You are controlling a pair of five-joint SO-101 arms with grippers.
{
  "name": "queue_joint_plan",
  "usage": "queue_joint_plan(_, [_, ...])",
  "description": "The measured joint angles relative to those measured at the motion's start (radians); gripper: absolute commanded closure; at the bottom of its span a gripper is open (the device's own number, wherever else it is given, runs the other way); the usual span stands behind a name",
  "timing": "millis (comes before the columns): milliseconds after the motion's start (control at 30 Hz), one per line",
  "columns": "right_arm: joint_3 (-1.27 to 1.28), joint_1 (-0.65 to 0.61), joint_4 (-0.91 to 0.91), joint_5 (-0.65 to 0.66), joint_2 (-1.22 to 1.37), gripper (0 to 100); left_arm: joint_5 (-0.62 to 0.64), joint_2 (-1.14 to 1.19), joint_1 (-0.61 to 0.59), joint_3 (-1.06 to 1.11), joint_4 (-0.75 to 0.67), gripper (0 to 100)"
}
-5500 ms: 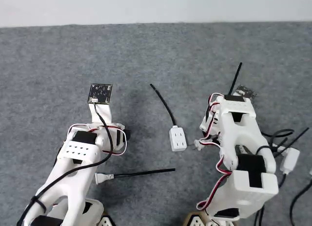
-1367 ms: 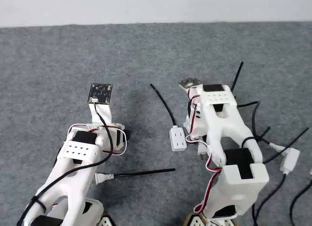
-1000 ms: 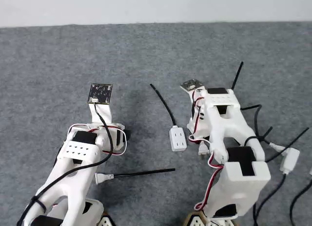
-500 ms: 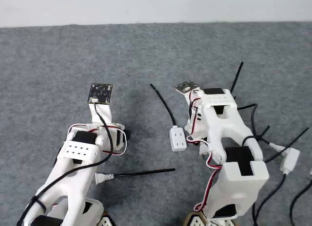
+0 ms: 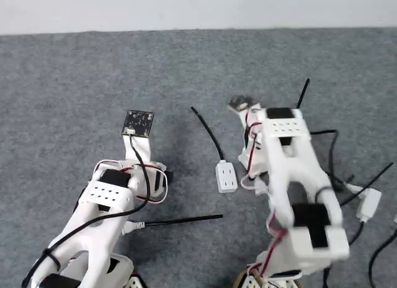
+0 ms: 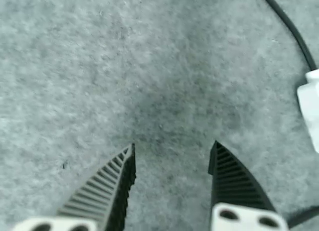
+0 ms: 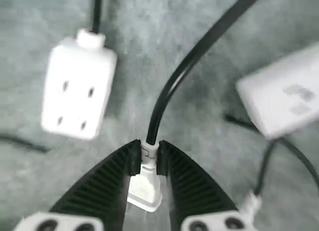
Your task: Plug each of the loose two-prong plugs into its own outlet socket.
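1. Right hand (image 7: 147,156) grips a plug (image 7: 144,191) at its cord end.
2. The socket (image 7: 79,91) lies just beyond that plug, apart from it.
3. Left hand (image 6: 172,151) gapes wide above the surface (image 6: 99,66), with the socket farther off.

A white socket block (image 5: 226,177) lies on the grey mat (image 5: 74,77). Its black cord (image 5: 208,134) runs from the block's far end, slanting left. Just right of the block stands the right arm (image 5: 291,170), with a small circuit board (image 5: 239,104) at its far tip. Well left of the block is the left arm (image 5: 108,201), carrying its own board (image 5: 138,123). Nearer than the block and to its left, a plug (image 5: 133,226) lies against the left arm, its lead (image 5: 183,221) ending just short of the block. Far right of the block, past the right arm, a second white block (image 5: 369,204) lies among black cables.
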Motion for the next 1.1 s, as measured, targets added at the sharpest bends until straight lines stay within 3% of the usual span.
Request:
queue_joint_plan(133, [0.0,-0.032,0.089,-0.034,-0.265,99.1,-0.02,0.0,0.014,0.0,0.017,99])
queue_joint_plan(300, [0.0,-0.17,0.149,-0.1,-0.506,99.1,-0.101,0.006,0.048,0.0,0.035,99])
queue_joint_plan(467, [0.061,-0.298,0.127,-0.141,-0.617,99.1,-0.135,0.158,0.054,-0.095,0.091,99])
queue_joint_plan(733, [0.206,-0.45,0.021,-0.178,-0.646,99.1,-0.423,0.318,0.106,-0.213,0.219,99])
queue_joint_plan(1100, [0.278,-0.491,-0.049,-0.181,-0.646,99.1,-0.543,-0.002,0.224,0.034,0.219,99])
